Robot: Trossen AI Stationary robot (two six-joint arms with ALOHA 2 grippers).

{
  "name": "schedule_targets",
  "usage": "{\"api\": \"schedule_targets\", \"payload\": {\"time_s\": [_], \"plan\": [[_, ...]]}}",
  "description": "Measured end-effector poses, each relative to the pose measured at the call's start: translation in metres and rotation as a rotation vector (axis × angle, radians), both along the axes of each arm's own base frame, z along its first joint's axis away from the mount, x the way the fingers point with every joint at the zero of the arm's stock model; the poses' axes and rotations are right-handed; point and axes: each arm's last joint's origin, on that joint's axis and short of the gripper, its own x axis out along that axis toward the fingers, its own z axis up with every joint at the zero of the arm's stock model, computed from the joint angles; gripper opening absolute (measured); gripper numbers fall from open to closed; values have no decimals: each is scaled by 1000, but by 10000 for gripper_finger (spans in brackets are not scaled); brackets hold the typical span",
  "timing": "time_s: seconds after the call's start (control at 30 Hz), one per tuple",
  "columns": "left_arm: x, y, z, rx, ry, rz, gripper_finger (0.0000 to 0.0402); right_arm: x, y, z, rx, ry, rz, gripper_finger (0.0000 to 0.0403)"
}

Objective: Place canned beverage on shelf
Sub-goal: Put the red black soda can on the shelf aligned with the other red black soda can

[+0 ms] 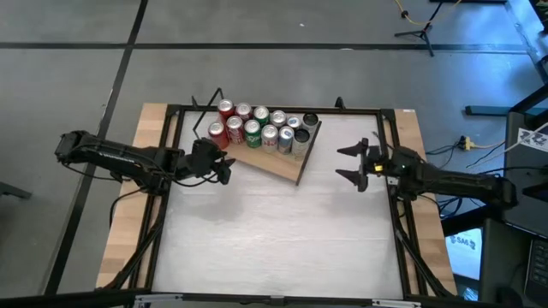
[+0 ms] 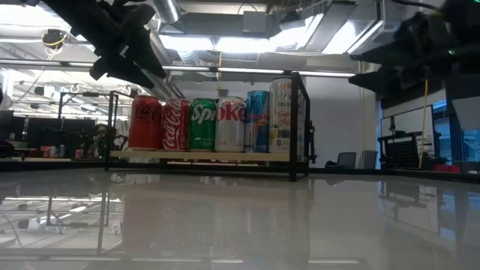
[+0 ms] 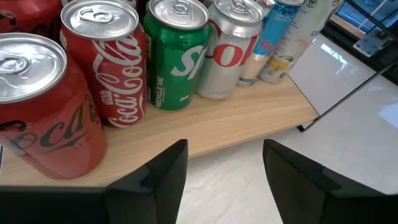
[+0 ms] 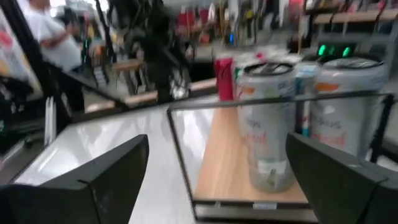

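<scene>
Overhead ceiling lights (image 2: 247, 41) were bright and blew out in the low view. The glossy surface (image 2: 240, 225) mirrored them as pale streaks. The cans (image 2: 217, 124) were evenly lit there and the arms read as dark silhouettes. High view was flat with soft shadows. Left wrist view was sharp. Right wrist view was smeared, background out of focus.

Overhead, table-level and 2 wrist cameras all share the shelf (image 1: 287, 164).
</scene>
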Motion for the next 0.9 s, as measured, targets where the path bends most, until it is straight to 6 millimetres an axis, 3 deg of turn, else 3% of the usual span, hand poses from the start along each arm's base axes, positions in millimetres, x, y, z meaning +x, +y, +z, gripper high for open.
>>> {"api": "schedule_targets", "payload": {"time_s": [0.17,0.5,0.9], "plan": [[0,0,0,0,0,0,199,-11,2,-18,1,-127,-31,372],[-6,4,-9,79,100,114,194,-21,4,-18,-22,-123,-38,372],[0,5,-29,133,231,204,71,-30,6,-12,-69,-202,-59,372]]}}
